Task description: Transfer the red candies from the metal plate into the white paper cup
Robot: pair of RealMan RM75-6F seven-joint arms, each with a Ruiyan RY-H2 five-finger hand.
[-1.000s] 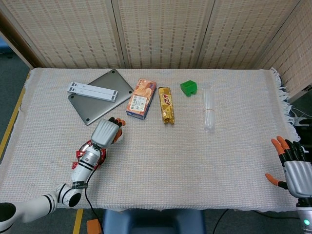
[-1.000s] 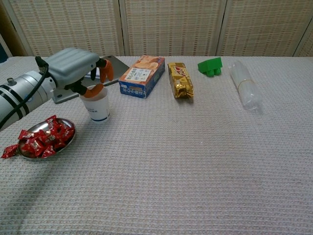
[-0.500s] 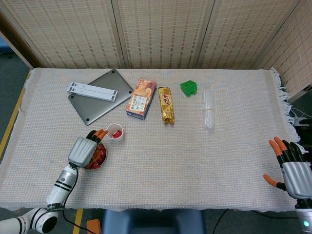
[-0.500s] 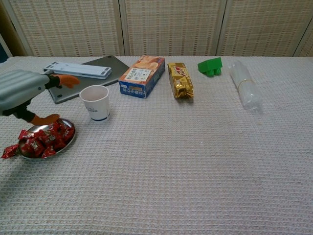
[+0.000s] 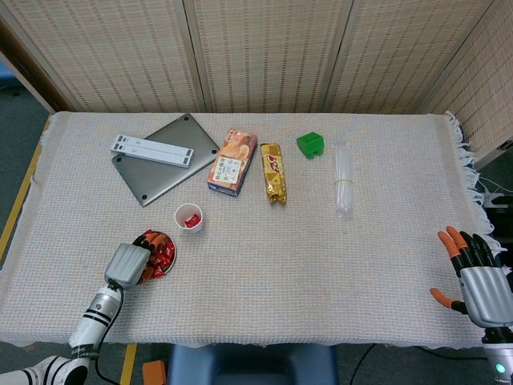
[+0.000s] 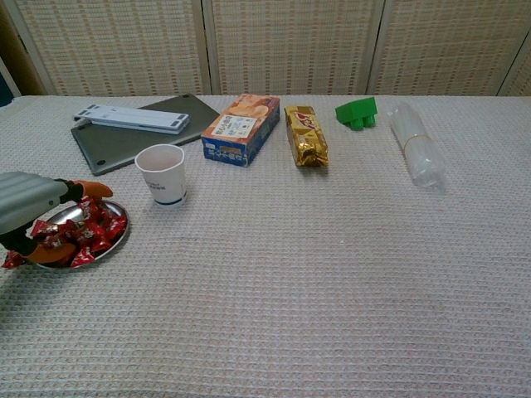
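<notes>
**Left hand down on the plate of red candies**

At the near left edge of the table, the left hand (image 5: 128,265) lay over the metal plate (image 6: 116,240), with its orange-tipped fingers (image 6: 93,188) spread among the red candies (image 6: 90,230); I could not tell whether it pinched any of them. At the near right edge, the right hand (image 5: 475,280) hovered well apart from everything, its fingers apart and holding nothing.

Just beyond the plate stood the white paper cup (image 6: 162,173), upright, and the head view showed one red candy inside it. Farther back lay a grey laptop (image 5: 164,157) with a white strip-like object (image 5: 152,148) on top, a biscuit box (image 6: 241,128), a golden snack packet (image 6: 305,135), a green block (image 6: 357,112) and a rolled-up clear plastic bag.
</notes>
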